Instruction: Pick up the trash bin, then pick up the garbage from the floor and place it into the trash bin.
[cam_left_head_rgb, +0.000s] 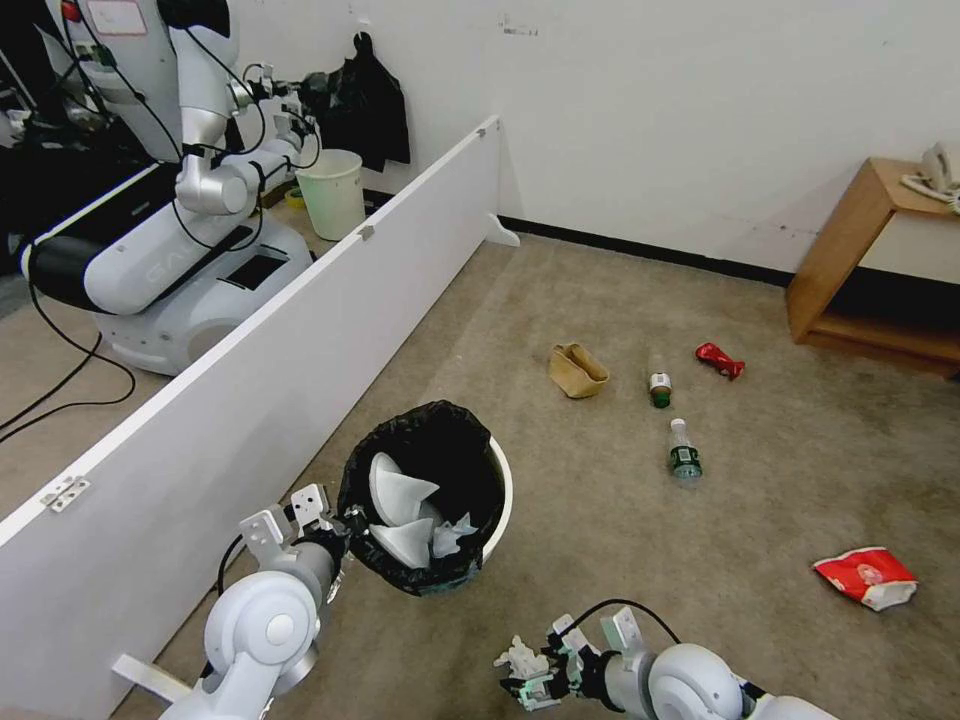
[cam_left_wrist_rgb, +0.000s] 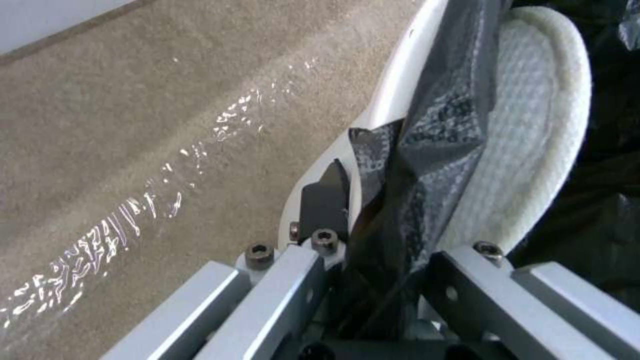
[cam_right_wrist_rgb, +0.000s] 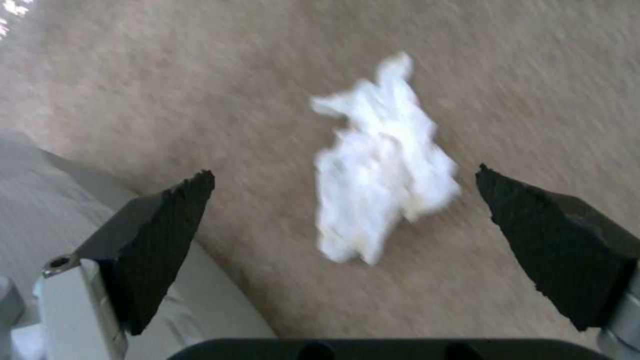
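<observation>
The right gripper hangs above the carpet with its jaws spread wide, holding nothing; a crumpled white tissue lies on the floor between the two black pads, touching neither. In the head view that gripper sits at about 6 o'clock, just below the trash bin.

The left gripper is clamped on the bin's rim at the bin's 9 o'clock side, its fingers pinching the white wall and the black bag folded over it. Two white slippers stand inside the bin (one of them presses against the liner right by the clamp).

The floor is tan carpet, bounded by a white wall and a low white partition running toward 1 o'clock. From the bin, a tan paper bag lies at 1 o'clock, two green-labelled bottles at 2 o'clock, a crushed red wrapper beyond them, and a red-white snack packet at 3 o'clock. A wooden shelf stands against the wall at 2 o'clock.
</observation>
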